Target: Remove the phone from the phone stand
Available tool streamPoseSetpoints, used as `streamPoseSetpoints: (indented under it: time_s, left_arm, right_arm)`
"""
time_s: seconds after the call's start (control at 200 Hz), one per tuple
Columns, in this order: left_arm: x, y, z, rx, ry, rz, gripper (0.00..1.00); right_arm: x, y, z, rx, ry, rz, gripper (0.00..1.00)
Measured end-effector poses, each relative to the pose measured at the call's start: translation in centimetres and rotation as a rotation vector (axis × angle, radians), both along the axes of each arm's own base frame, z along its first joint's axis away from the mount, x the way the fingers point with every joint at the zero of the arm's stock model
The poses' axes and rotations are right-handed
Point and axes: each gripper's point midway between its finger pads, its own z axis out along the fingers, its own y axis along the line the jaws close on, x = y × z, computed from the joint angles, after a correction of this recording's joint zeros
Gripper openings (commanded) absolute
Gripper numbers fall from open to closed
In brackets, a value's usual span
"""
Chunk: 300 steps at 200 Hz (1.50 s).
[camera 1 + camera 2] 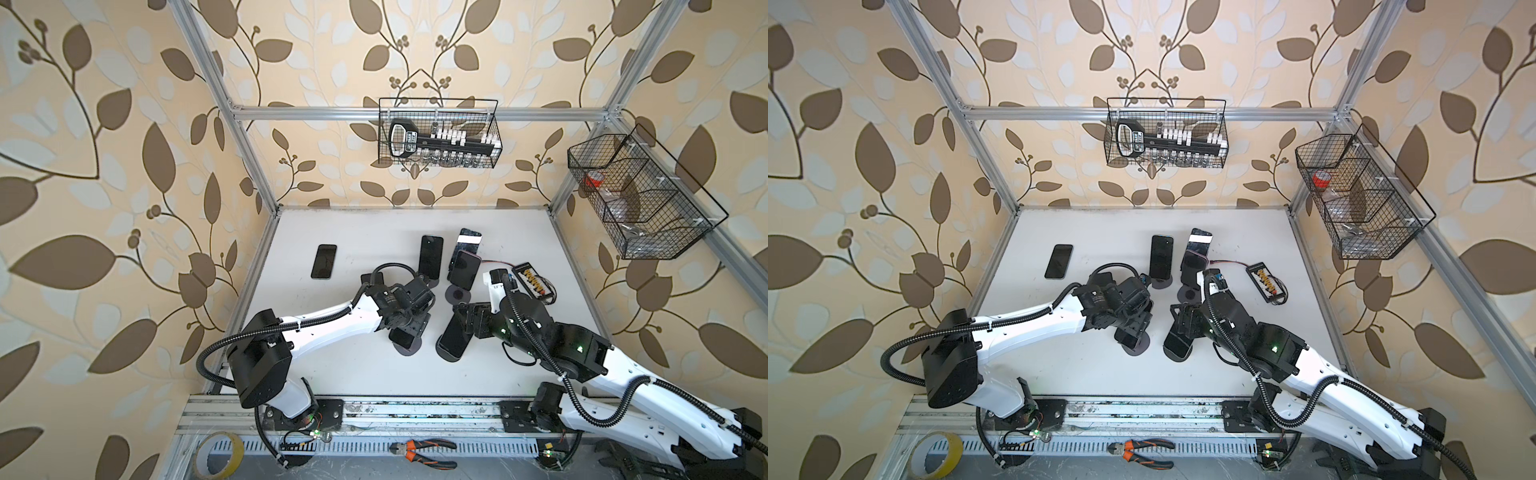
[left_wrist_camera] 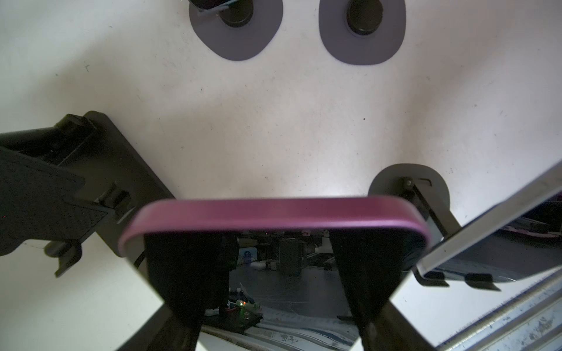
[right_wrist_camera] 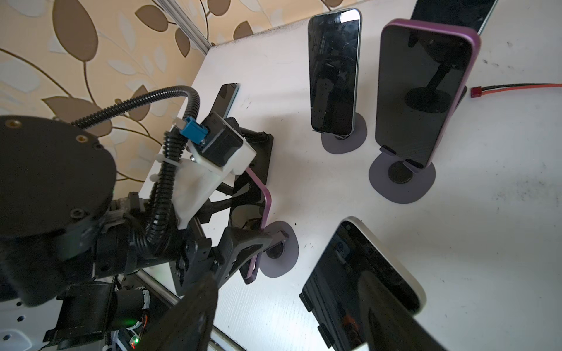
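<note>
Two claws are working at the front row of stands. The left claw (image 2: 275,258) is clenched on the near purple-cased phone (image 2: 273,212), one finger on each long side, at low centre of its wrist view. The phone appears seated in its stand (image 3: 282,249), leaning back. Judged stage: grasp made, lift not yet done. The side grip looks sound because it leaves the phone's lower end free to come off the cradle's lip.

The right claw (image 1: 462,322), centre-right in a top view, is at the white-edged phone (image 3: 359,282), lower right of its wrist view. Its fingers stand apart, but whether they press that phone cannot be told.

Clearances:
- An empty black stand plate (image 2: 91,182) lies just beside the gripped phone, at mid-left of the left wrist view.
- The white-edged phone's corner is near at the right.
- Two grey stand bases (image 2: 237,30) sit well apart at the upper edge.
- Open bench (image 1: 353,374) shows at lower centre in both top views.

A straight rise, then a pull toward that open bench, looks least obstructed.
</note>
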Motion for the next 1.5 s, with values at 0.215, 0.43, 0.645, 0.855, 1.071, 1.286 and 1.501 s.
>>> streamPoseSetpoints:
  time_s: [0.215, 0.43, 0.645, 0.855, 1.071, 1.286, 1.501]
  left_arm:
    - [0.0, 0.1, 0.1, 0.0, -0.001, 0.0, 0.68]
    - [-0.1, 0.3, 0.7, -0.005, -0.012, 0.003, 0.67]
    - [-0.2, 0.5, 3.1, -0.059, -0.053, 0.004, 0.67]
    - [-0.2, 0.6, 3.8, -0.074, -0.063, 0.004, 0.66]
    - [-0.5, 1.0, 4.5, -0.077, -0.065, 0.005, 0.65]
    - [-0.5, 1.2, 6.9, -0.117, -0.099, 0.012, 0.65]
    - [-0.4, 1.4, 8.7, -0.146, -0.13, 0.019, 0.64]
  right_arm:
    - [0.1, 0.2, 0.6, 0.005, -0.006, 0.001, 0.74]
    - [0.2, 0.2, 0.7, 0.005, -0.007, 0.002, 0.74]
    - [0.3, 0.4, 0.6, 0.001, -0.005, 0.002, 0.74]
    - [0.4, 0.6, 0.6, -0.002, 0.0, 0.007, 0.73]
    - [0.4, 0.9, 0.9, 0.0, -0.002, 0.015, 0.73]
    - [0.7, 1.3, 1.2, -0.013, -0.006, 0.028, 0.72]
    - [1.2, 2.3, 2.4, -0.014, -0.026, 0.054, 0.71]
